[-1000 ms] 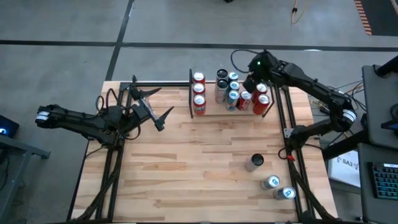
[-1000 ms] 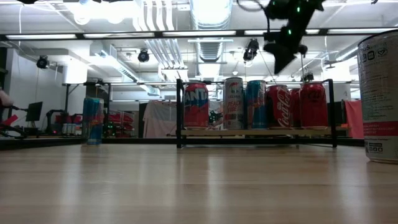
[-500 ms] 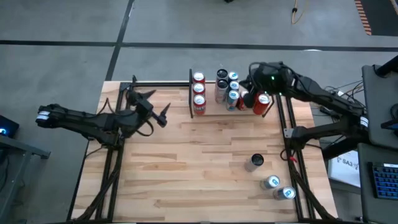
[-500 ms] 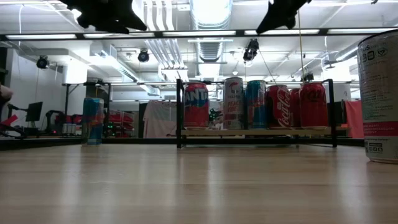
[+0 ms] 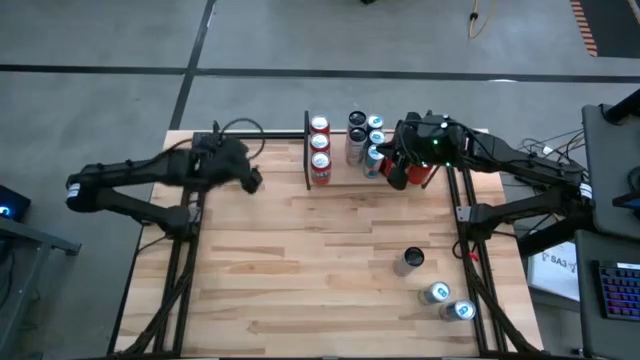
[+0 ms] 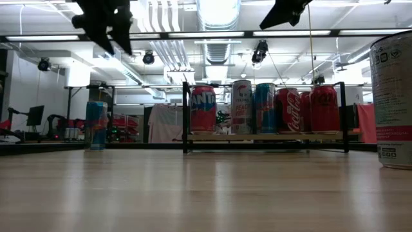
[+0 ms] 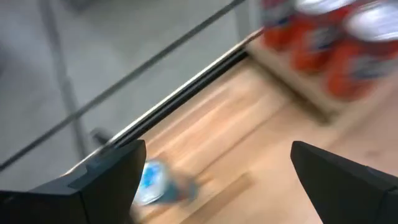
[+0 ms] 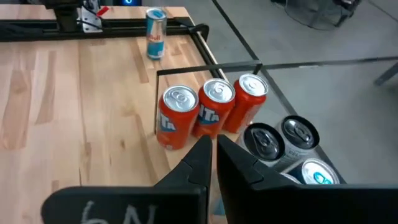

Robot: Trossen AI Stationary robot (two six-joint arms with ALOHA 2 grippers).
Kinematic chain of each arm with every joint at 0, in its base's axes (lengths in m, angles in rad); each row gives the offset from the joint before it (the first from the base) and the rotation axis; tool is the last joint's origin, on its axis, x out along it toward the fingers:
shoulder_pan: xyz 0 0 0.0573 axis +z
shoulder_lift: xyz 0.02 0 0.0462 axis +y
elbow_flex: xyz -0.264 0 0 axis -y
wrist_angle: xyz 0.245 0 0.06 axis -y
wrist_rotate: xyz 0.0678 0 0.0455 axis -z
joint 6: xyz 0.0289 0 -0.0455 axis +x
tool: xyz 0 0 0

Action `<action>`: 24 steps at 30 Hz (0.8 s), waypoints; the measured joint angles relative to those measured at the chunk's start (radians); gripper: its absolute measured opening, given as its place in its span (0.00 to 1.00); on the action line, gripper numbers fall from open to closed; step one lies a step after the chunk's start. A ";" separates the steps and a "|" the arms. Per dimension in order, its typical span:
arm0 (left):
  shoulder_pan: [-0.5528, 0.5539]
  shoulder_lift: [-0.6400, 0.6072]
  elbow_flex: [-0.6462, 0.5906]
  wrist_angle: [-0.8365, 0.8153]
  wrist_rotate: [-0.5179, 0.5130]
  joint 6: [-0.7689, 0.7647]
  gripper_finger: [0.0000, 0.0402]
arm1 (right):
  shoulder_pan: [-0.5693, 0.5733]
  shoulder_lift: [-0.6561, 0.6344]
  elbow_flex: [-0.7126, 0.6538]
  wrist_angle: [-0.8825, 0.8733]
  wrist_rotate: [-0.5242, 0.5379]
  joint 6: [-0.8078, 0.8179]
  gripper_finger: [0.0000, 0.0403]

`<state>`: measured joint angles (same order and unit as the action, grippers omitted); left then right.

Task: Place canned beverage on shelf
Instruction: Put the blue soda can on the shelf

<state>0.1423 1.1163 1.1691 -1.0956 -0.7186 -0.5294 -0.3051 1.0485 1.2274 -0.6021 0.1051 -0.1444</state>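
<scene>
Near the far left corner of the bench [image 5: 330, 270], our left gripper [image 5: 250, 180] hangs in the air with its jaws wide open and nothing in them. We see a small blue can [image 6: 95, 125] standing alone near the far edge on that side, and in the left wrist view it [image 7: 149, 182] shows just past the open fingers. We think this can is the one we mean to pick up next. If we come down too fast or off to one side, a finger could bump the can and knock it over, and then it might roll off the far edge. Moving right along the far edge, we come to the shelf [image 5: 345, 181], a small wood board with thin black rails. It already holds a row of orange cans [image 8: 214, 112] at its left end, then silver and blue cans, then red cans [image 6: 301, 109] at its right end. The black rail at the shelf's left end stands between the blue can and the free spots, so we would have to lift the can over it. Our right gripper [image 5: 400, 170] hovers over the shelf's right part with its jaws shut tight and empty. It is close above the cans and could tip one. Three more cans [image 5: 435, 290] stand near the front right corner.
</scene>
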 joint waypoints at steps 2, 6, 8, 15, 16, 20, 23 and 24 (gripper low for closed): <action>0.073 0.026 0.011 -0.058 0.020 -0.010 0.96 | 0.000 0.000 0.000 0.007 0.000 -0.011 0.03; 0.192 0.053 -0.009 -0.057 0.089 0.044 0.96 | 0.000 0.000 0.000 0.012 0.001 -0.027 0.03; 0.252 0.066 -0.025 -0.057 0.106 0.059 0.96 | 0.000 0.000 0.000 0.013 0.001 -0.031 0.03; 0.419 0.080 -0.078 -0.020 0.185 0.146 0.96 | 0.000 0.000 0.000 0.013 0.000 -0.039 0.03; 0.440 0.080 -0.089 -0.007 0.201 0.161 0.96 | 0.000 0.000 0.000 0.012 0.000 -0.039 0.03; 0.518 0.083 -0.126 0.006 0.257 0.206 0.96 | 0.000 0.000 0.000 0.012 0.001 -0.041 0.03; 0.559 0.083 -0.152 0.032 0.262 0.231 0.96 | 0.000 0.000 0.000 0.009 0.000 -0.040 0.03; 0.569 0.082 -0.163 0.046 0.265 0.240 0.96 | 0.000 0.000 0.000 0.009 0.001 -0.040 0.03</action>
<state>0.7115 1.1988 1.0059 -1.0498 -0.4540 -0.2898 -0.3054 1.0485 1.2270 -0.5930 0.1058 -0.1848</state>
